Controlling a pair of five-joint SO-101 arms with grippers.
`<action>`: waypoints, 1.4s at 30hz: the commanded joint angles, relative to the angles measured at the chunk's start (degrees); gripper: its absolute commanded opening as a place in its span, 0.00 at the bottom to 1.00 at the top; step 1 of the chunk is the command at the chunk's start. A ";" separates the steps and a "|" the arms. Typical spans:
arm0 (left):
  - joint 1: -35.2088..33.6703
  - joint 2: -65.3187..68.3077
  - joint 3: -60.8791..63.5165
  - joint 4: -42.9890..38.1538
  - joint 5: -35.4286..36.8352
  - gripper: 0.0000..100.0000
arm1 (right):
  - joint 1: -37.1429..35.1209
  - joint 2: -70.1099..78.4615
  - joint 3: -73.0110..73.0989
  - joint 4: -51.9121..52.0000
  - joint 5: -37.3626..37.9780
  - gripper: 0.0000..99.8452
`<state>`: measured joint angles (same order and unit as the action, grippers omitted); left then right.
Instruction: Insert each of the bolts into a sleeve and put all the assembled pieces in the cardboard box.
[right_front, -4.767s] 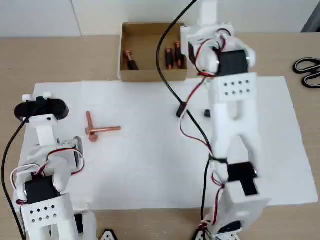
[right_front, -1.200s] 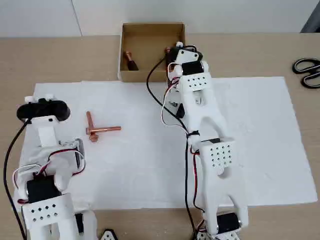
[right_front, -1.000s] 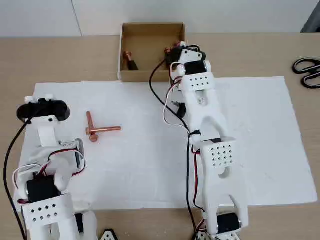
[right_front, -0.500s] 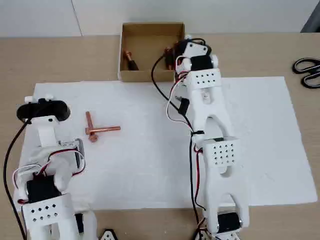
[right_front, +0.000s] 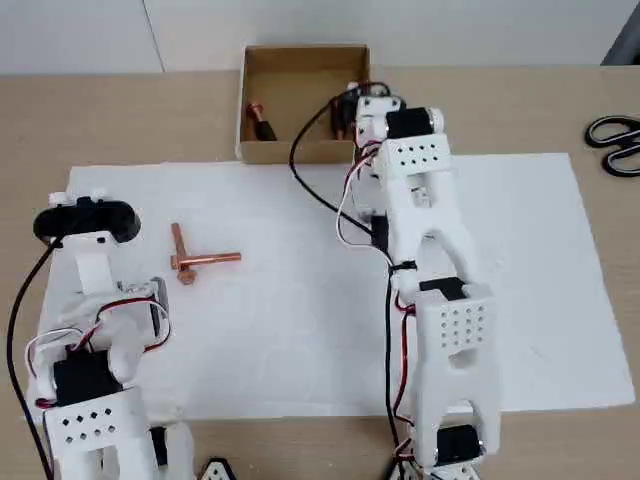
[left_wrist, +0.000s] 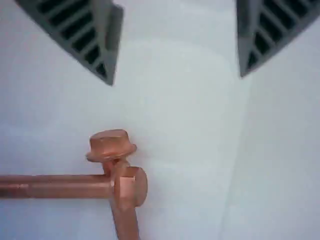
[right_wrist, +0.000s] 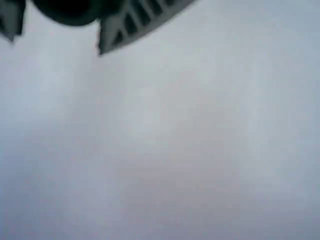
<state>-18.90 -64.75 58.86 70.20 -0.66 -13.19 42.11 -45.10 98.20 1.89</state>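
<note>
A: Well, lower left of the high view: left arm (right_front: 95, 340), over the white sheet (right_front: 300, 330).
B: Its jaws?
A: Left gripper (left_wrist: 176, 72) spread wide in the wrist view, holding nothing, poised above the sheet.
B: And the bolts?
A: Left of centre, just right of that arm — first bolt (right_front: 179, 243) and second bolt (right_front: 215, 258), lying on the sheet, touching at a right angle, heads close together.
B: The cardboard box (right_front: 290, 152)?
A: Top centre, just beyond the sheet's far edge; assembled pieces (right_front: 261, 120) inside, near both side walls.
B: Right gripper (right_front: 362, 106)?
A: At the box's right wall — open or closed, cannot tell.
B: Far right?
A: Scissors (right_front: 612, 140), upper right, on the bare table (right_front: 120, 120).
</note>
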 joint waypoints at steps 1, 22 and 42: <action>-0.18 -0.35 -0.13 -0.09 0.09 0.15 | 0.66 -6.37 4.31 0.84 3.08 0.02; -0.18 -0.62 -0.22 0.00 0.09 0.15 | 0.13 -0.75 6.86 1.10 0.97 0.21; -0.18 -0.53 -0.22 -0.18 0.09 0.15 | -0.13 6.73 7.47 -1.71 -0.35 0.15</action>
<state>-18.90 -64.75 58.86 70.20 -0.66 -13.01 46.86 -37.98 97.41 2.24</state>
